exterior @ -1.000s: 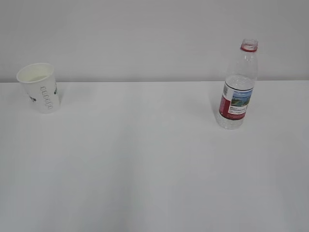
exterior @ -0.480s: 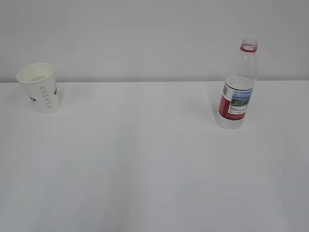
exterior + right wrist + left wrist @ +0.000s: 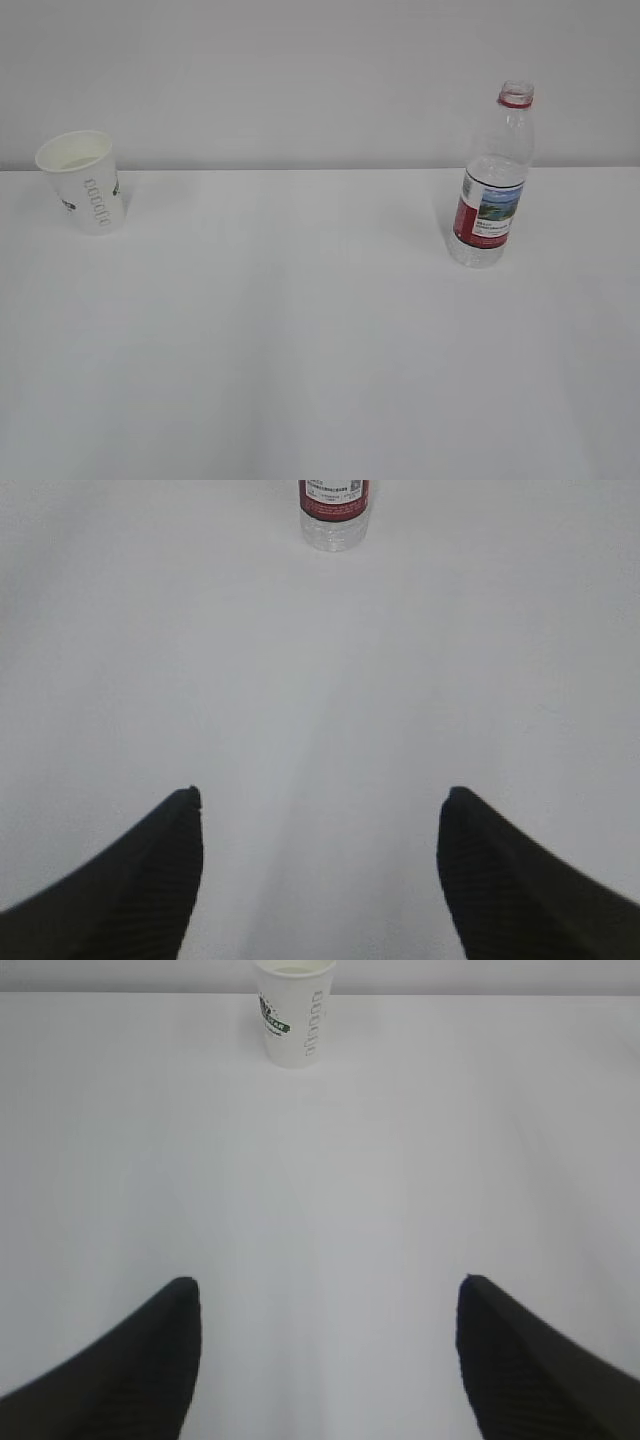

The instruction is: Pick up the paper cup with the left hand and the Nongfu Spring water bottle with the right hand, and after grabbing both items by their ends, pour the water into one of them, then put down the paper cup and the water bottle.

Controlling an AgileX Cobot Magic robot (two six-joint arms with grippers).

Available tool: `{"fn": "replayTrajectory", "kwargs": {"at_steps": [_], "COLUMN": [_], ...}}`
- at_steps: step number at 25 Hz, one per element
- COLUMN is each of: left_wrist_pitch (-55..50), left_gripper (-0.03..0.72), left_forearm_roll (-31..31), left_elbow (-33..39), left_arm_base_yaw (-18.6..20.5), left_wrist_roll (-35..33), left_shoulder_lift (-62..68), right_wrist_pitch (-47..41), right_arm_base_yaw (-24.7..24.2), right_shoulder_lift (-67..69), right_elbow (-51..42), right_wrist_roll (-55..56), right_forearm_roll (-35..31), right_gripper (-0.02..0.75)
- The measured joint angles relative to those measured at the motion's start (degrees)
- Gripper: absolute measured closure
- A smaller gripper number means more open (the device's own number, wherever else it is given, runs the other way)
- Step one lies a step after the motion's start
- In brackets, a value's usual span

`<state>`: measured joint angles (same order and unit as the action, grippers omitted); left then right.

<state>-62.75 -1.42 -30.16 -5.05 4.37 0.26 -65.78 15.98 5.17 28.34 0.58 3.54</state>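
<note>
**On the White Table: Cup and Bottle Standing, Both Grippers Spread and Empty**

At the far left of the white table (image 3: 320,340), close to the back edge where it meets the pale wall (image 3: 300,70), the paper cup (image 3: 82,180) stands on its base with the mouth up. It is white, tapered, and carries a green logo and a column of green marks on its side. Its cream inside is visible from the exterior view; whether it holds liquid cannot be told.

At the far right, the Nongfu Spring water bottle (image 3: 490,180) stands upright, well apart from the cup. It has no cap, a red neck ring, and a red-and-white label with a landscape picture. The water (image 3: 480,248) shows through the clear ribbed body.

Neither arm appears in the exterior view.

Left wrist view: the left gripper (image 3: 330,1305) has its two dark fingers set wide apart, with only bare table between them. The cup sits well ahead of it, at the top of the view.

Right wrist view: the right gripper (image 3: 320,815) is likewise spread wide and holds nothing. The lower part of the bottle stands well ahead of it, at the top edge of the view.
</note>
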Motion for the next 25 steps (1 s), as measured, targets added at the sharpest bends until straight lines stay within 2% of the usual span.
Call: {"fn": "replayTrajectory", "kwargs": {"at_steps": [7, 25], "left_wrist_pitch": [0.0, 0.0], "left_gripper": [0.112, 0.12], "left_forearm_roll": [-0.25, -0.61], "left_elbow": [0.0, 0.0], "left_arm_base_yaw": [0.0, 0.0], "left_wrist_roll": [0.0, 0.0], "left_shoulder_lift": [0.0, 0.0], "right_wrist_pitch": [0.1, 0.1], "right_arm_base_yaw": [0.0, 0.0], "right_shoulder_lift": [-6.02, -6.02], "right_elbow": [0.0, 0.0], "right_wrist_roll": [0.0, -0.58], "right_forearm_roll": [-0.21, -0.21], "right_gripper": [0.188, 0.189]}}
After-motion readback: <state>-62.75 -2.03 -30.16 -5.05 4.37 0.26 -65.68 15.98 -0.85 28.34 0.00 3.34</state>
